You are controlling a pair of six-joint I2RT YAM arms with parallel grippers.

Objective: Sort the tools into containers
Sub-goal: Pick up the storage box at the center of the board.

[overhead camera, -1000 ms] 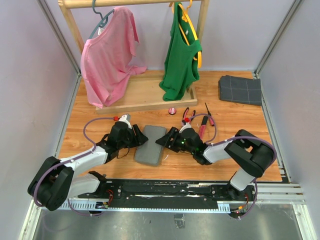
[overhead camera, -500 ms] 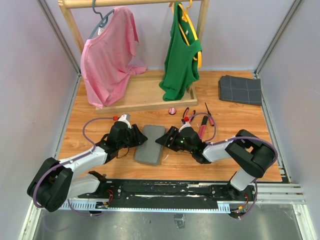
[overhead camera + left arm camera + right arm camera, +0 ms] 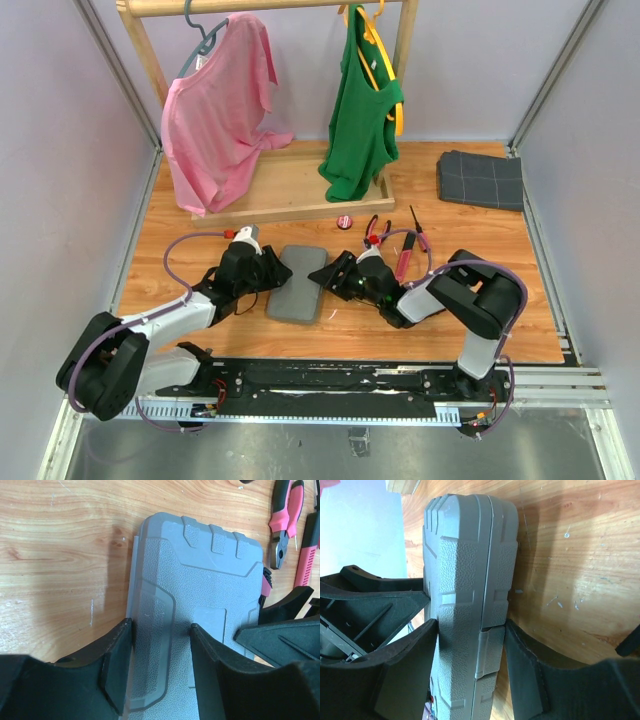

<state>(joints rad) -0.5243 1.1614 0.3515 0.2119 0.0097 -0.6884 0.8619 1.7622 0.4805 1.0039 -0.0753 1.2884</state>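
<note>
The left arm [image 3: 170, 315] lies low and folded at the elbow, reaching from its base to the left long side of the grey tool case [image 3: 297, 285]. The left gripper [image 3: 160, 630] has its jaws spread. One finger [image 3: 115, 670] sits just outside the case's left edge and the other lies over the lid.

The right arm [image 3: 470, 290] is folded at the elbow to the right of the case, with its forearm running low towards the case's right side. The right gripper [image 3: 470, 625] clamps that edge across its thickness, one finger against each face, by the latch.
</note>
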